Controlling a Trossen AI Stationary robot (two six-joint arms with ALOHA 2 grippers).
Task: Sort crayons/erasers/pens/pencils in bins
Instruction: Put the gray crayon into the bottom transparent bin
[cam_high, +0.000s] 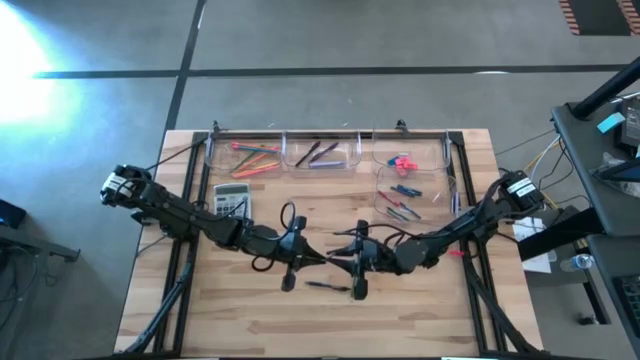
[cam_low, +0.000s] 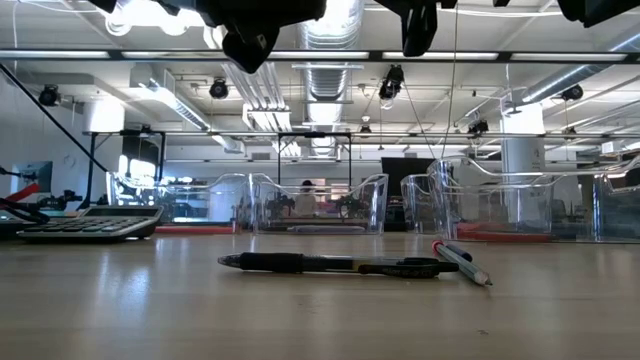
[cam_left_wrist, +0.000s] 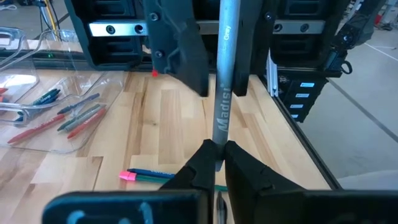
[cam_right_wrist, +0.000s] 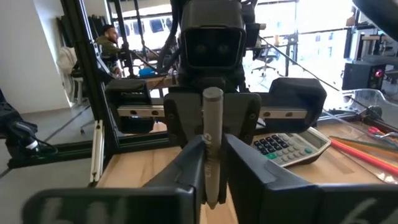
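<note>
I've got both tools, L (cam_left_wrist: 219, 163) & R (cam_right_wrist: 211, 167), clamped on one grey pen (cam_left_wrist: 225, 87) mid-worktop (cam_high: 420, 310); black pen (cam_low: 330, 264) below, calculator (cam_high: 231, 199) nearby.

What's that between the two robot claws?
A grey stick, probably a pen, spans from the left gripper to the right gripper, both pinching it. Both wrist views show this.

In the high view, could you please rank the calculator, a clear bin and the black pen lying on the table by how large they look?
Largest to smallest:
1. Clear bin
2. Calculator
3. Black pen, the thinnest, though about as long as the calculator looks.
</note>
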